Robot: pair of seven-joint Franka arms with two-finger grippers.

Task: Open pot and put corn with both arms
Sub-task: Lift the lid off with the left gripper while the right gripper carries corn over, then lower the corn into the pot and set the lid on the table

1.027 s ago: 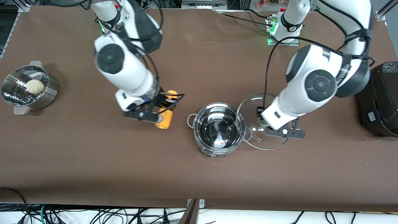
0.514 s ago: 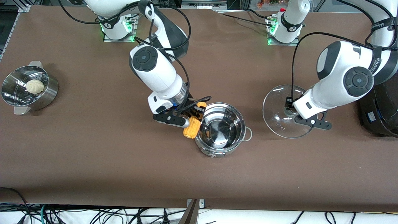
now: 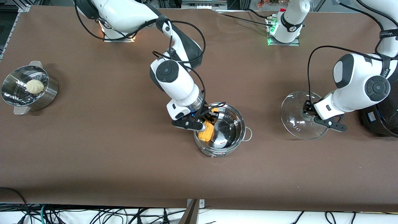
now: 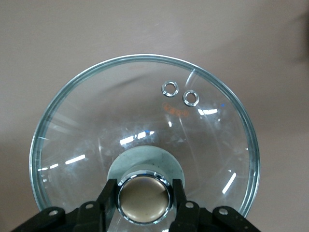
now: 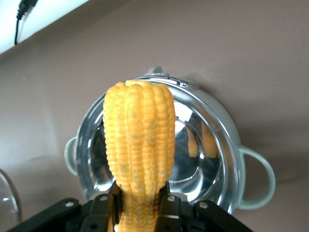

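The steel pot (image 3: 238, 137) stands lidless in the middle of the table, its bowl (image 5: 203, 169) bare. My right gripper (image 3: 207, 119) is over the pot's rim on the right arm's side, shut on the corn (image 3: 206, 132). The yellow cob (image 5: 140, 140) sticks out from the right gripper (image 5: 140, 203) over the pot's opening. My left gripper (image 3: 307, 113) is shut on the round knob (image 4: 143, 199) of the glass lid (image 3: 295, 124). It holds the lid (image 4: 145, 111) over the table between the pot and the black cooker. The left gripper (image 4: 144, 188) has a finger on each side of the knob.
A steel steamer (image 3: 46, 96) holding a white bun (image 3: 34, 86) sits at the right arm's end of the table. A big black cooker (image 3: 382, 115) stands at the left arm's end, close to the held lid.
My right arm has carried the corn from beside the pot to over its opening. My left arm has moved the lid away from the pot toward the black cooker.
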